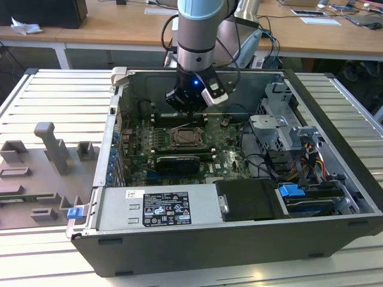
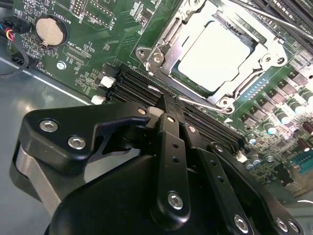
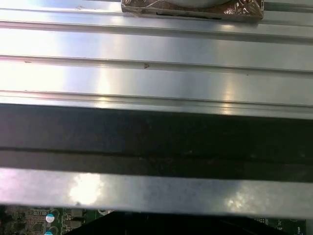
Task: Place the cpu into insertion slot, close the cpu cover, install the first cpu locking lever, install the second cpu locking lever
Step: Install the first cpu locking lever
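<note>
Lying flat, the cpu sits square in the insertion slot.

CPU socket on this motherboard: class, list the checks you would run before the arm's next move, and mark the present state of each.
1. The cpu sits in the insertion slot: ok.
2. The cpu cover lies flat around the cpu: ok.
3. The locking lever beside the gripper is hooked down: cannot tell.
4. The gripper is close to the socket's edge: ok.
</note>
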You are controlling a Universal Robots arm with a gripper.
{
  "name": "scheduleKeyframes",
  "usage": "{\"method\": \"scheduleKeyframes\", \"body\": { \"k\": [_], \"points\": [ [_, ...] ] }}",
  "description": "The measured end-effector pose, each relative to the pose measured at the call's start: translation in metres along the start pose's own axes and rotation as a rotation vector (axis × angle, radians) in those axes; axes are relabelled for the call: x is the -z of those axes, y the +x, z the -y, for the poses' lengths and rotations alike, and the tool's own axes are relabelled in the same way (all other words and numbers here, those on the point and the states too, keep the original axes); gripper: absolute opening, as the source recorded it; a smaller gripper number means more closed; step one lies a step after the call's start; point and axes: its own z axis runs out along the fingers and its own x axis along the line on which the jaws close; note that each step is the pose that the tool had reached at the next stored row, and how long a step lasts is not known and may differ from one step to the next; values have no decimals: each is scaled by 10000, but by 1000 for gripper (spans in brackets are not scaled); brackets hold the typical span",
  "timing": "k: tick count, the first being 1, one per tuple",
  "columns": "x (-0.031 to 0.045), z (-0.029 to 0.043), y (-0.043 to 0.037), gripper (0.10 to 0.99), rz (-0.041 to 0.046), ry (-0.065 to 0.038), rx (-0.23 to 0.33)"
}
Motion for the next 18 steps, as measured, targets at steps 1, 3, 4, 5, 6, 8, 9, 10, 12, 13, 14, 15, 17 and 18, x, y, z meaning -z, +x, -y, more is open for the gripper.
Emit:
{"method": "scheduleKeyframes", "body": {
  "k": [1,3,4,5,6,8,9,10,12,13,14,15,17,18],
  "points": [
    [-12,2,-9,106,0,10,0],
    [-33,5,-23,106,-2,37,0],
    [-40,6,-29,106,-3,50,0],
    [-48,7,-35,106,-3,67,0],
    [-53,7,-40,106,-4,82,1],
    [-76,10,-55,106,-6,144,1],
    [-82,11,-58,106,-8,168,1],
    [-86,11,-60,106,-9,183,0],
    [-98,13,-64,106,-12,236,1],
    [-103,14,-66,106,-12,255,2],
    [-111,14,-69,106,-14,289,2],
    [-115,15,-70,106,-14,307,2],
    [-123,17,-72,106,-19,359,5],
    [-126,17,-72,106,-20,376,5]
  ]
}}
